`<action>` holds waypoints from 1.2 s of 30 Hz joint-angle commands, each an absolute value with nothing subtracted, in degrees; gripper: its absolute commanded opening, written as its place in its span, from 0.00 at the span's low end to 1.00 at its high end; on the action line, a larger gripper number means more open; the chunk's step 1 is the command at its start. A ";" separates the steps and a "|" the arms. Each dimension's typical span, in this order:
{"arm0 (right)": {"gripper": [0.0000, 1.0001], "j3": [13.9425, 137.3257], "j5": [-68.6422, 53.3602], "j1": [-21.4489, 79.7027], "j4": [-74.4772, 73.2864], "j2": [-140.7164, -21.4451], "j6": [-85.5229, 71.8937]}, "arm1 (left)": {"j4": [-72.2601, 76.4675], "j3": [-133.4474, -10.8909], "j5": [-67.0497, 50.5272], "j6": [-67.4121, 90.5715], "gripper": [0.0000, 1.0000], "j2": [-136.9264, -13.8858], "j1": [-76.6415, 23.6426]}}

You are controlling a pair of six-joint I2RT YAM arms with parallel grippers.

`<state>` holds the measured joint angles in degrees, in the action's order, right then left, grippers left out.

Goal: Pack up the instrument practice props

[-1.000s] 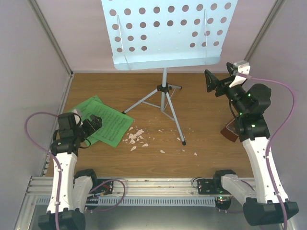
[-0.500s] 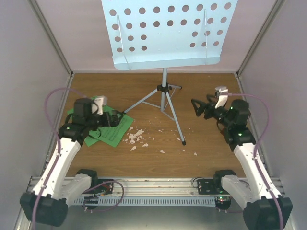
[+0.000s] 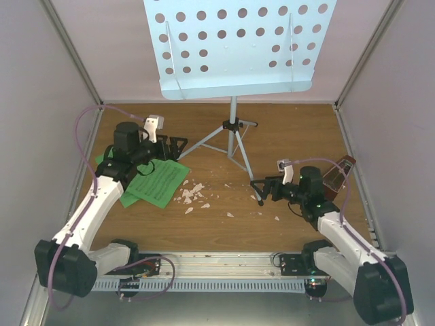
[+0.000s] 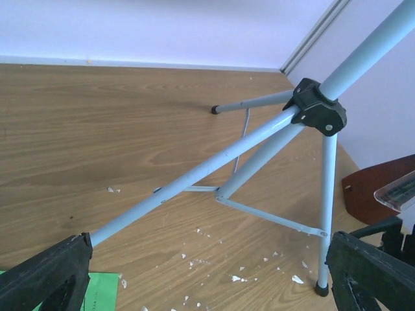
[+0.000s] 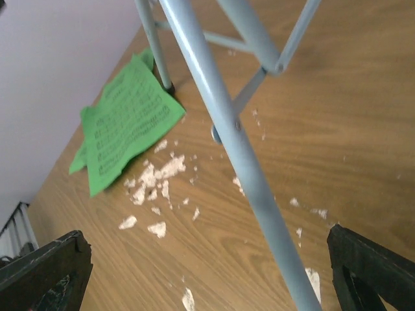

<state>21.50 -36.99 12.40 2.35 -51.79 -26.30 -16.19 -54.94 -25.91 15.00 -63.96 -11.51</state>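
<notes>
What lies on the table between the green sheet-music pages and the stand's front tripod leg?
Small white crumbs, scattered between the green pages and the tripod leg. The top and right wrist views both show it.

Holds the left arm [image 3: 95,197] up toward 1 o'clock; points the left gripper [image 3: 175,147] at 3 o'clock, jaws wide apart; bends the right arm [image 3: 338,229] toward 11 o'clock; points the right gripper [image 3: 260,191] at 9 o'clock, jaws wide apart.

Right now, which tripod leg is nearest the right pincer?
The front leg, slanting toward the near edge; the open right pincer sits at its foot. The left leg and rear leg lie farther away.
</notes>
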 commanded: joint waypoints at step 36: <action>0.99 22.56 -4.59 56.88 27.71 -77.02 -32.07 | -11.66 -47.90 -12.23 4.27 0.99 -56.49 -12.91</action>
<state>18.57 -6.11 52.38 26.13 -73.80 -31.40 -14.33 -48.45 -13.82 5.30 -56.62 -12.29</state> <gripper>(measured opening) 0.993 0.990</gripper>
